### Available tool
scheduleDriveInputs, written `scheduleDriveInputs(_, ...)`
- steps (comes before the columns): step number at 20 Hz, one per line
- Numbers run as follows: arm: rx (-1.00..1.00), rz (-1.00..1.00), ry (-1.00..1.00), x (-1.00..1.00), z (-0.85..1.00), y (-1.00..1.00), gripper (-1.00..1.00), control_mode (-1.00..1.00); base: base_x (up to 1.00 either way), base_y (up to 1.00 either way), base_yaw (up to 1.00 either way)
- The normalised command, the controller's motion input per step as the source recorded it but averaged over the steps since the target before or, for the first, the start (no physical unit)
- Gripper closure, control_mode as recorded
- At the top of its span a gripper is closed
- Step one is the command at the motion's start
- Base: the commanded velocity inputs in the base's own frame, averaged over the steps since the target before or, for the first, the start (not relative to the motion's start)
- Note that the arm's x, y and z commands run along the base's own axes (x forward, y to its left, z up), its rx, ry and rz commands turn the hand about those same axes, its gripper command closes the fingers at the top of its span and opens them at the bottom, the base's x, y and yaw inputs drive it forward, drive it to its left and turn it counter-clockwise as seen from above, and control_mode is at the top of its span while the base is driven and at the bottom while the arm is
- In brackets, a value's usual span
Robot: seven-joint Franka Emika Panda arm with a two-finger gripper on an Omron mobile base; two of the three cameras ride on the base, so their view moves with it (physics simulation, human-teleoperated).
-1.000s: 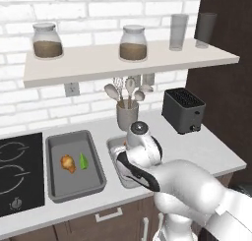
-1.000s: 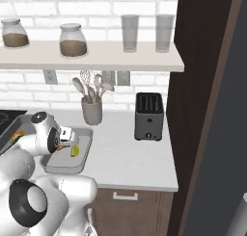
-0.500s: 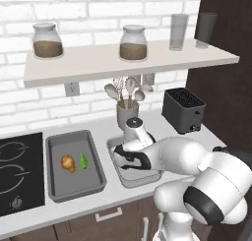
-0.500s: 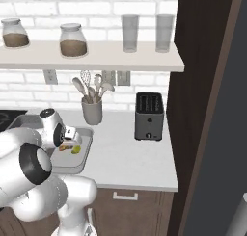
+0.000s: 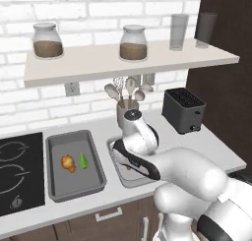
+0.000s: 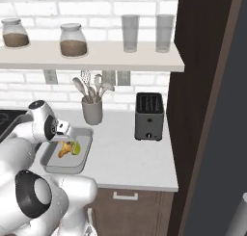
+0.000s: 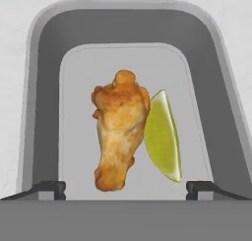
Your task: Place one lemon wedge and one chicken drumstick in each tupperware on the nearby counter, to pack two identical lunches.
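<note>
In the hand view a golden-brown chicken drumstick (image 7: 119, 128) lies flat in a grey tupperware (image 7: 47, 87), touching a yellow-green lemon wedge (image 7: 162, 136) on its right. My gripper (image 7: 125, 190) hovers just above them, open, its fingertips (image 7: 48, 188) spread wide with nothing between them. From the right base view the same drumstick (image 6: 63, 150) and wedge (image 6: 75, 148) rest in that tupperware (image 6: 83, 162) below my gripper (image 6: 65, 134). The other tupperware (image 5: 74, 188), to its left, holds a drumstick (image 5: 68, 163) and a wedge (image 5: 83, 160). My arm covers much of the nearer tupperware (image 5: 129, 182).
A black toaster (image 5: 183, 109) stands at the right of the counter (image 5: 216, 151). A utensil holder (image 5: 127, 109) sits behind the tupperware against the brick wall. The black stovetop (image 5: 15, 171) lies at far left. A shelf with jars (image 5: 133, 43) hangs overhead; a dark cabinet (image 6: 207, 95) bounds the right.
The jaws have gone from nearly shut on the drumstick to wide open. The drumstick has dropped into the tupperware beside the lemon wedge.
</note>
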Motion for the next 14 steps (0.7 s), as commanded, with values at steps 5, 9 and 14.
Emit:
scheduleDriveInputs(5, -0.04, -0.1, -0.22, -0.8, 0.57, 0.13, -1.0, -1.0, 0.0, 0.0, 0.0)
scheduleDriveInputs(9, -0.2, -0.13, -0.32, -0.48, 0.62, 0.6, -1.0, -1.0, 0.0, 0.0, 0.0)
scheduleDriveInputs(14, -0.25, -0.16, -0.32, -0.27, 0.62, 0.88, -1.0, -1.0, 0.0, 0.0, 0.0)
